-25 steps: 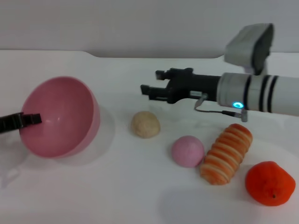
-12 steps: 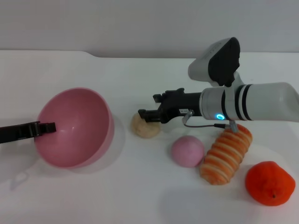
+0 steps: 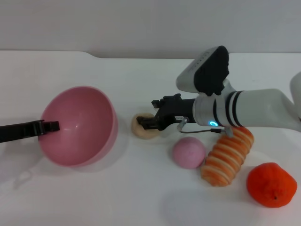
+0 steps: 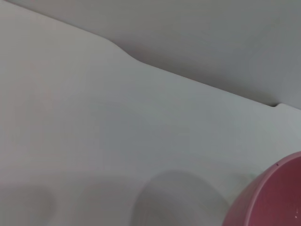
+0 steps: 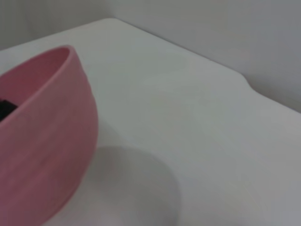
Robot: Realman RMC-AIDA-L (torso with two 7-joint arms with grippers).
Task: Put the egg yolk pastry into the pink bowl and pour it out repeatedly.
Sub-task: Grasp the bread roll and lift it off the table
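Observation:
The pink bowl (image 3: 80,125) is tilted on its side at the left of the white table, its opening facing left. My left gripper (image 3: 51,126) is shut on its rim. The bowl's edge shows in the left wrist view (image 4: 275,197) and its outer wall in the right wrist view (image 5: 47,141). The egg yolk pastry (image 3: 141,130) lies on the table just right of the bowl. My right gripper (image 3: 146,112) is open and low over the pastry, one finger in front of its top, and partly hides it.
A smooth pink ball (image 3: 188,152), a striped orange-and-cream bread (image 3: 228,155) and an orange fruit (image 3: 272,184) lie at the right, under and in front of my right arm. The table's back edge meets a grey wall.
My right gripper has come down and to the left, from above the table to the pastry. The left gripper has shifted the bowl slightly to the right.

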